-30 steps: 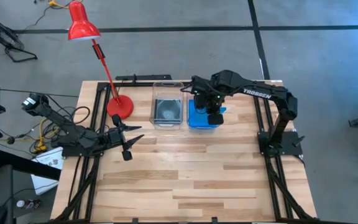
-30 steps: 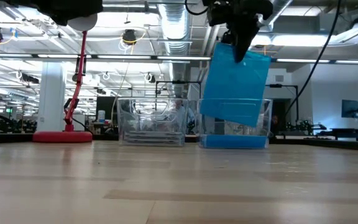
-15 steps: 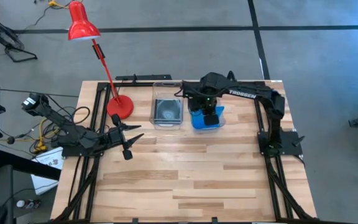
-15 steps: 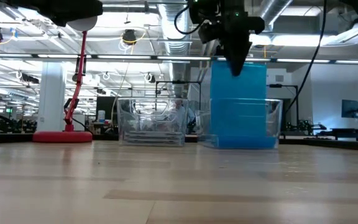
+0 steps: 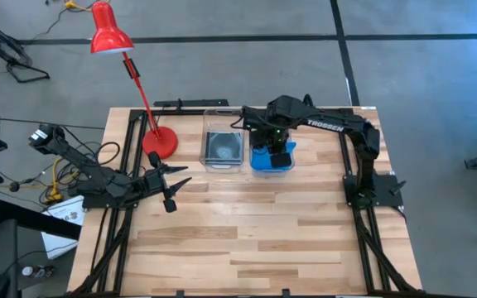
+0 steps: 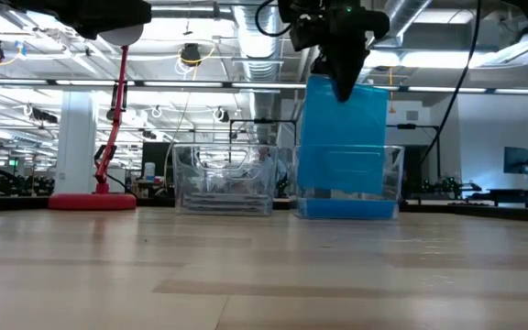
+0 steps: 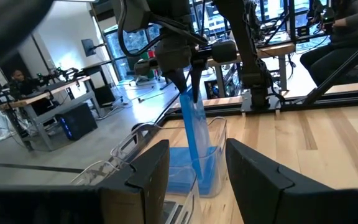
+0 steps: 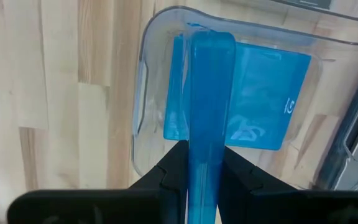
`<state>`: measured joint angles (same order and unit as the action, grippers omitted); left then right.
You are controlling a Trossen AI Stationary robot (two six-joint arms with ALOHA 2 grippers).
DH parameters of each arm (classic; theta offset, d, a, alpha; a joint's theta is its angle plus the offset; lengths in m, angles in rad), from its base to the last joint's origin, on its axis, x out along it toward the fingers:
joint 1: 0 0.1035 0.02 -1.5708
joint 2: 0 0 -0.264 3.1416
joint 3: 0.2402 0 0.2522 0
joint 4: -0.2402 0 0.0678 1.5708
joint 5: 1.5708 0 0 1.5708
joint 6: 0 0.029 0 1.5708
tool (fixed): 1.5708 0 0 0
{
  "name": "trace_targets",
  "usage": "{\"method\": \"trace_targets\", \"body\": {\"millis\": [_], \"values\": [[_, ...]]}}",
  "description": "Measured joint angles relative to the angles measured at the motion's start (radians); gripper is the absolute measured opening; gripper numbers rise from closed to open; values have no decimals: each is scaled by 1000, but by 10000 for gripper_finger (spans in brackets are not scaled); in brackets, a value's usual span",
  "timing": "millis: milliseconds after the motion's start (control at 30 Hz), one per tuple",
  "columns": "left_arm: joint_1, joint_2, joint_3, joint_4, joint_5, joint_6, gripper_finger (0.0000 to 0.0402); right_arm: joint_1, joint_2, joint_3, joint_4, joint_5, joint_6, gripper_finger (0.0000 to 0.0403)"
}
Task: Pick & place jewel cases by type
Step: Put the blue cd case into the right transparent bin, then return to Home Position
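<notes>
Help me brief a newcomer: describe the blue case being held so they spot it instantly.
Find the red lamp, then the two clear bins beside its base; go to the right bin. The blue jewel case hangs upright over it, pinched at its top edge by the right hand. Other blue cases lie flat inside.

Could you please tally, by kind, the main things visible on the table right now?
Blue jewel cases: 2 visible, one held, one flat in its bin
Clear/dark jewel cases: at least 1
Clear bins: 2
Red lamp: 1
Total: 6

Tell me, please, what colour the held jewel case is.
Bright blue jewel case; the low view shows it best.
</notes>
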<state>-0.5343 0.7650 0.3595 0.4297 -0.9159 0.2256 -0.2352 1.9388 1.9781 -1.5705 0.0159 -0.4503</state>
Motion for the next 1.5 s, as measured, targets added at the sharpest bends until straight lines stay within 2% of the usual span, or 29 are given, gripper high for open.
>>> {"method": "trace_targets", "body": {"millis": [333, 467, 733, 900, 1067, 1233, 1500], "values": [[0, 0, 0, 0, -1, 0, 153, 0, 16, -1, 1, -18, 27, 51], [0, 0, 0, 0, -1, 0, 153, -2, 13, 0, 3, -21, 27, 64], [0, 0, 0, -4, -1, 0, 153, -3, 14, 0, 6, -8, 31, 123], [0, 0, 0, -5, -1, 0, 153, -3, 14, 0, 9, 141, 31, 177], [0, 0, 0, -6, 0, 0, 153, -16, 14, 0, 26, 170, 35, 214], [0, 0, 0, -6, 0, 0, 153, -30, 14, 0, 63, 177, 39, 220], [0, 0, 0, -18, -6, -1, 153, -70, 14, 0, 71, 245, 77, 210]]}}
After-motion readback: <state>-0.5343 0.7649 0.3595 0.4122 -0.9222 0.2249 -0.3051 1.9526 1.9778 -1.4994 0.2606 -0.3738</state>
